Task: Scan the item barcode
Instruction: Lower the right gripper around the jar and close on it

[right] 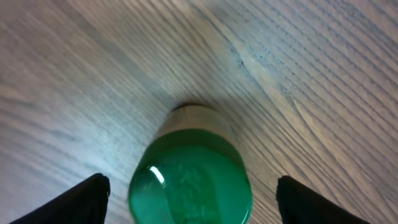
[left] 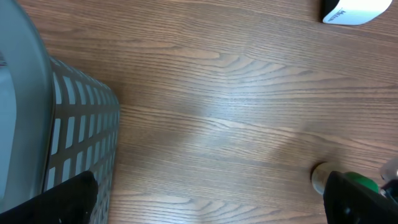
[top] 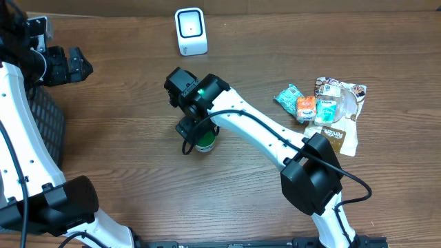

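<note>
The item, a small pale container with a green lid (top: pixel 205 144), stands upright on the wooden table near the middle. My right gripper (top: pixel 199 130) hangs right above it. In the right wrist view the green lid (right: pixel 189 180) sits between the black fingers (right: pixel 87 199) with a gap on each side, so my right gripper (right: pixel 193 190) is open around it without touching. The white scanner (top: pixel 191 31) stands at the table's back edge. My left gripper (top: pixel 74 65) is far left and open on nothing (left: pixel 208 186); its view shows the item (left: pixel 357 182) at the bottom right.
A grey slatted basket (left: pixel 74 124) sits at the left edge (top: pixel 45 120). A pile of snack packets (top: pixel 324 107) lies at the right. The scanner's base (left: pixel 354 9) shows at the top right of the left wrist view.
</note>
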`<move>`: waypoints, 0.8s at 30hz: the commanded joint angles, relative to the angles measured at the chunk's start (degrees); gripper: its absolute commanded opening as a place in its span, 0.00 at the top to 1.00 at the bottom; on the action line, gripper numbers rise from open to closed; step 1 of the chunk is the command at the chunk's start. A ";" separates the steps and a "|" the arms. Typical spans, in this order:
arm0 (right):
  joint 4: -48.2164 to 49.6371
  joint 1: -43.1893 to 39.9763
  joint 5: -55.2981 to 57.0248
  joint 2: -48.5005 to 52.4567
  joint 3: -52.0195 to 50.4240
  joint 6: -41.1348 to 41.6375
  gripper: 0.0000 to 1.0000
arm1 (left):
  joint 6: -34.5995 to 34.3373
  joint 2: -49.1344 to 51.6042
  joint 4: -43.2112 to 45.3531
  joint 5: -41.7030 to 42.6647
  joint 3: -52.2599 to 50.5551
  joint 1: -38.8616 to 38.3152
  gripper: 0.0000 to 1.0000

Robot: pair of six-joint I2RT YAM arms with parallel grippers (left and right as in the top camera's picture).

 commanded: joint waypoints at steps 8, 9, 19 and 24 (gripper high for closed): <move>4.31 -0.79 0.94 -1.09 -4.96 -2.45 0.14 | 1.07 -0.74 0.07 0.02 0.87 -0.13 0.00; 4.35 -0.79 0.55 -1.07 -4.96 -2.43 0.14 | 1.07 -0.74 0.07 0.04 0.87 -0.13 0.00; 5.14 -0.79 -0.90 -1.07 -8.26 -2.40 0.14 | 1.07 -0.74 0.07 0.04 0.87 -0.13 0.00; 5.40 -0.85 -0.87 -1.07 -8.28 -2.40 0.24 | 1.07 -0.74 0.07 0.04 0.87 -0.13 0.00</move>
